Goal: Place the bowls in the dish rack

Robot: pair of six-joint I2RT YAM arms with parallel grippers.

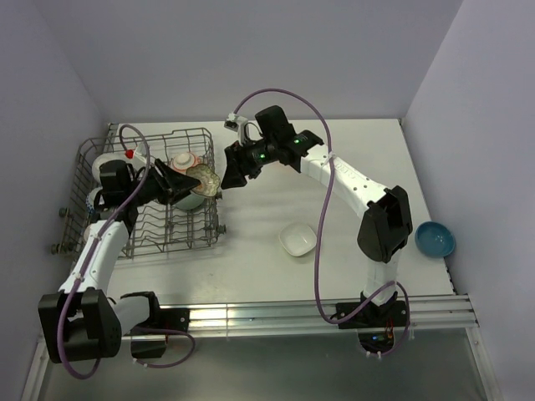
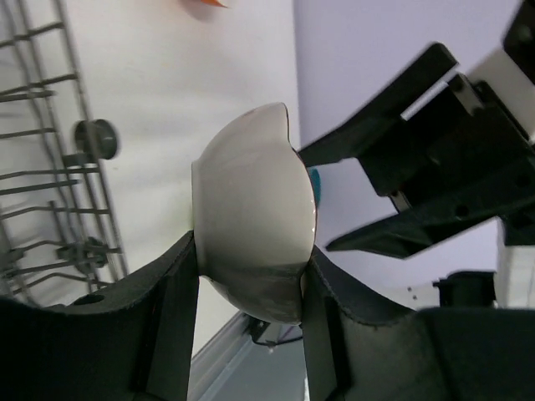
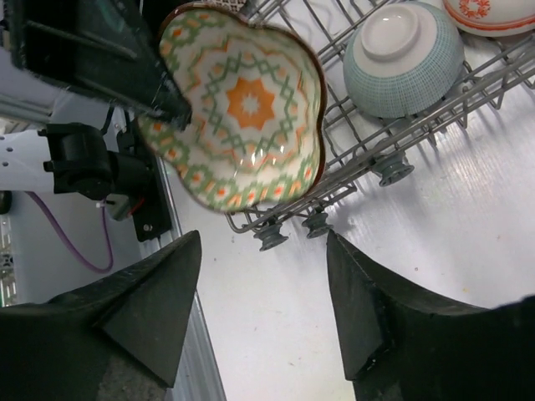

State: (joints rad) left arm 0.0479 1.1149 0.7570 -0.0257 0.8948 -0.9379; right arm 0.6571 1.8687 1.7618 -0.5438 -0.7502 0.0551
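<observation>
My left gripper [image 1: 192,182] is shut on the scalloped multicolour bowl [image 1: 206,179], holding it on edge over the right side of the grey wire dish rack [image 1: 96,154]. In the left wrist view the bowl's pale outside [image 2: 251,217] sits clamped between my fingers [image 2: 171,317]. In the right wrist view its green and orange patterned inside [image 3: 238,109] faces the camera. My right gripper [image 1: 227,177] is open and empty just right of that bowl, apart from it [image 3: 263,284]. A pale green bowl [image 3: 404,50] and a red-orange patterned bowl [image 1: 185,160] lie in the rack.
A white square bowl [image 1: 298,239] lies on the table right of the rack. A blue bowl [image 1: 435,239] sits at the table's right edge. A white bowl [image 1: 109,160] rests in the rack's far left. Walls close the back and sides.
</observation>
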